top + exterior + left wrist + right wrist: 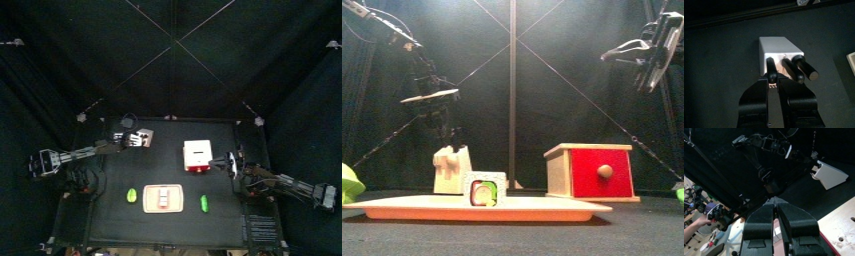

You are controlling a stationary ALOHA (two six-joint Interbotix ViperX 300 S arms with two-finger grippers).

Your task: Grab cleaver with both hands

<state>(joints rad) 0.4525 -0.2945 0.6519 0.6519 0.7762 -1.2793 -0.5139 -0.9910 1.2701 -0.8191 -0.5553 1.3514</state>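
Observation:
A white knife block [781, 47] stands on the table with three black handles sticking out of it, their blades hidden inside, so I cannot tell which one is the cleaver. My left gripper [771, 82] is at the block, jaws shut narrowly on the outermost handle [771, 70]. From above, the block [135, 139] sits at the table's back left with the left gripper [126, 131] at it. My right gripper [774, 203] hangs high at the right [656, 50], slightly open and holding nothing, far from the block [829, 174].
A wooden box with a red front [592, 172] stands right of centre. A flat tray [543, 210] at the front holds a small roll [484, 188]. Green items [131, 195] [203, 203] flank the tray. Past the curtain, a person's hand [697, 223] shows.

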